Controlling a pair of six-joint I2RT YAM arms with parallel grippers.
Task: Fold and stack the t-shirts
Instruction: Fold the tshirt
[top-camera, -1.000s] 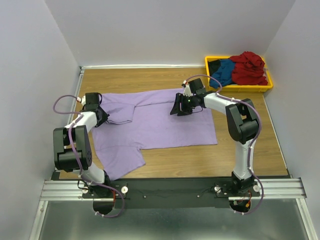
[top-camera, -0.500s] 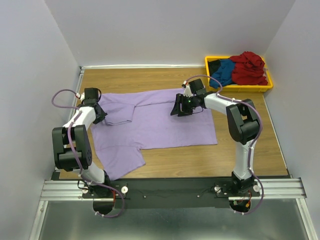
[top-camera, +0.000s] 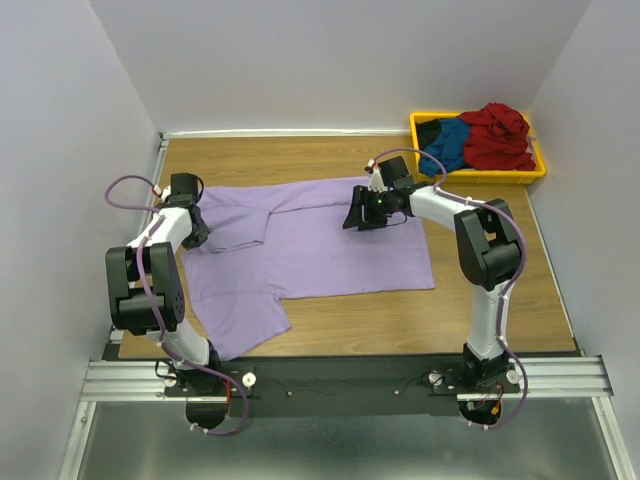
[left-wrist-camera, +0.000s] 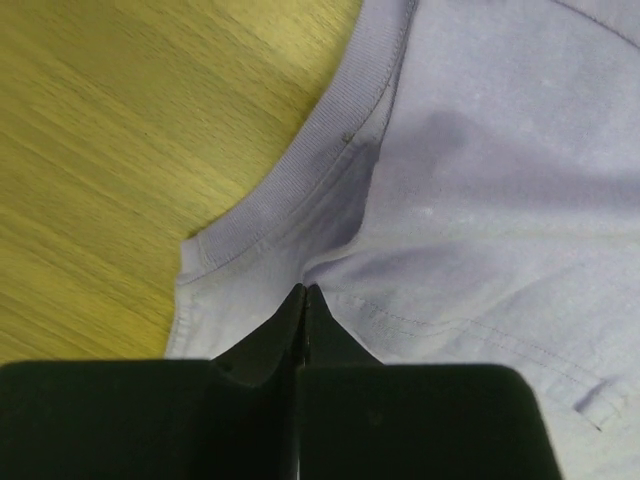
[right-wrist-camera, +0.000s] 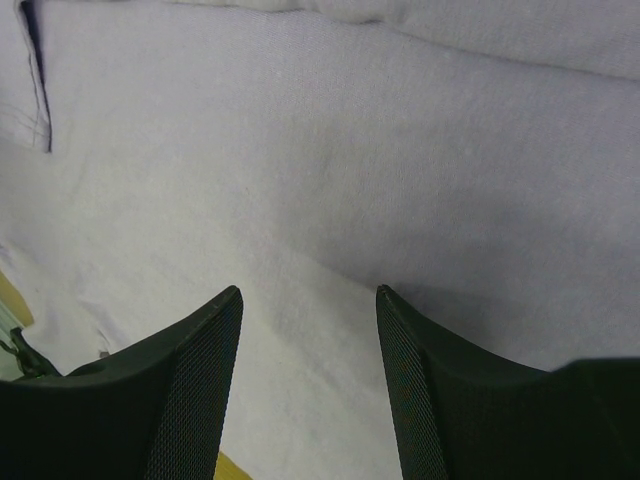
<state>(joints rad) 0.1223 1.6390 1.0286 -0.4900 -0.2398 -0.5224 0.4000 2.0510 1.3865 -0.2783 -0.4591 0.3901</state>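
The large lavender t-shirt lies spread on the wooden table, with a sleeve folded over at its left. My left gripper is at the shirt's left edge. In the left wrist view it is shut, its tips pinching a pucker of cloth just below the ribbed collar. My right gripper hovers over the shirt's upper middle; in the right wrist view it is open over flat lavender cloth, holding nothing. The dark red, blue and black t-shirts lie bunched at the back right.
The yellow plastic bin holding the bunched shirts stands in the back right corner. Grey walls close in the table on the left, back and right. Bare wood shows in front of and to the right of the lavender shirt.
My left gripper has shifted slightly toward the back left at the shirt's edge. The right gripper has hardly moved.
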